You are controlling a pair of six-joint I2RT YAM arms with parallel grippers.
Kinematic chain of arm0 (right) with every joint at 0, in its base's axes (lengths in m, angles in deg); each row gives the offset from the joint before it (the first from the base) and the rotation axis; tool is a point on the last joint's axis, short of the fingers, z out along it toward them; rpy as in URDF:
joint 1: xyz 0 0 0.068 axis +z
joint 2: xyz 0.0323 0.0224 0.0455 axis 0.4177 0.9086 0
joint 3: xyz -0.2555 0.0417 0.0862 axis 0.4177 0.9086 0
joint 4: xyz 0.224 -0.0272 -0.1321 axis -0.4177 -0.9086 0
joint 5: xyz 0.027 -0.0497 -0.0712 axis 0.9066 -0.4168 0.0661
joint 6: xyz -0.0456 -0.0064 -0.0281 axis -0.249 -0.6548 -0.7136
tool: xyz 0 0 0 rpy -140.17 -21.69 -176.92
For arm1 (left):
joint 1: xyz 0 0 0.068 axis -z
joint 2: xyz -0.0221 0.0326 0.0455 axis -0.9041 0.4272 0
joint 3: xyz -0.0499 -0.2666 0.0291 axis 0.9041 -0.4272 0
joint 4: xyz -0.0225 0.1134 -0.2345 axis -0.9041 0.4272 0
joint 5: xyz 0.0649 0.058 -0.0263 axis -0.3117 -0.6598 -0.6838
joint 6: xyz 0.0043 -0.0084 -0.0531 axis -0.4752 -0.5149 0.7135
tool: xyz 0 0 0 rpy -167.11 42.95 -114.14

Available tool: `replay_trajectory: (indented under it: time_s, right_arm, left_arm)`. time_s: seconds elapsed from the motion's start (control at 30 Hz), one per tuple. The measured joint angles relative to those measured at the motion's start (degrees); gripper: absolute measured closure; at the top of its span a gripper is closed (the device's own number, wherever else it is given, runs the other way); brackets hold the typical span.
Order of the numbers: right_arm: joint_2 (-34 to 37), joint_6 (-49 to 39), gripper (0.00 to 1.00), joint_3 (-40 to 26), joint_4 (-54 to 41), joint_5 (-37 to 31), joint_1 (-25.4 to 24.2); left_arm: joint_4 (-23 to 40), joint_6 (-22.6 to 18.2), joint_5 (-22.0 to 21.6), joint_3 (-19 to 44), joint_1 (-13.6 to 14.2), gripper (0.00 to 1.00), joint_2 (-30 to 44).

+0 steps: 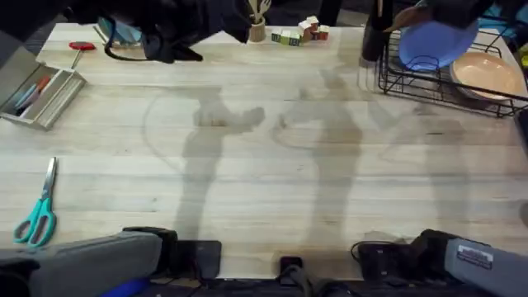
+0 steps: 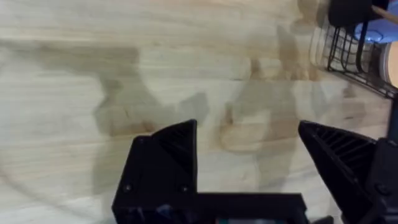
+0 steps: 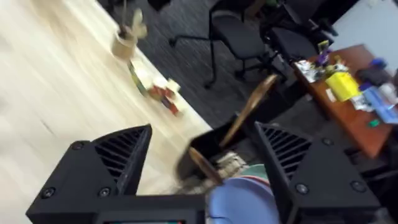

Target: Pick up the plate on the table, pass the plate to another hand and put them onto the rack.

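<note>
Left to right on the worktop (image 1: 264, 165): scissors (image 1: 37, 216) near the left edge, a pencil tray (image 1: 37, 95) at far left, wooden blocks (image 1: 299, 33) along the far edge, the rack (image 1: 450, 78) at far right.

Left gripper (image 2: 249, 168): fingers spread wide, nothing between them, bare wood under it. In the overhead view that arm is a dark blur at the top edge, left of centre, well apart from the rack.

The plate (image 1: 436, 41) stands on edge in the rack, tilted, leaning toward the far side; a peach-orange plate (image 1: 487, 76) lies in the rack just beside it on the right.

Right gripper (image 3: 202, 168): fingers apart, gripping nothing. Blue rim of the plate sits just below and between them, not visibly touching either finger.

Key relation: the plate is directly under the right gripper, its face roughly across the gap, so the right arm is by far the nearer one.

Judgement: the plate looks seated in the rack and released; the next move is probably a straight lift away. Risk: clipping the rim or the rack wires on exit and tipping the plate.
</note>
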Motion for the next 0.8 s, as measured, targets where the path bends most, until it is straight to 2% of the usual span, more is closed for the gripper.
replay_trajectory:
  time_s: [0.2,0.4,0.67,0.8]
  right_arm:
    - [-8.14,19.68,0.006,-0.02,-7.5,-5.0,0.08]
    - [-14.07,33.88,0.005,-0.04,-19.04,-12.14,0.1]
    - [-19.17,45.92,0.005,-0.04,-28.67,-27.53,0.08]
    - [-21.0,47.83,0.005,-0.04,-29.82,-30.98,0.08]
  left_arm:
    - [0.02,-1.35,-2.12,3.48,-0.07,0.006,-0.16]
    - [1.1,-4.13,-4.04,3.84,-0.04,0.006,-3.81]
    - [6.24,-7.14,-9.95,3.86,-0.06,0.007,-12.36]
    - [8.11,-7.93,-11.2,3.97,-0.07,0.007,-14.97]
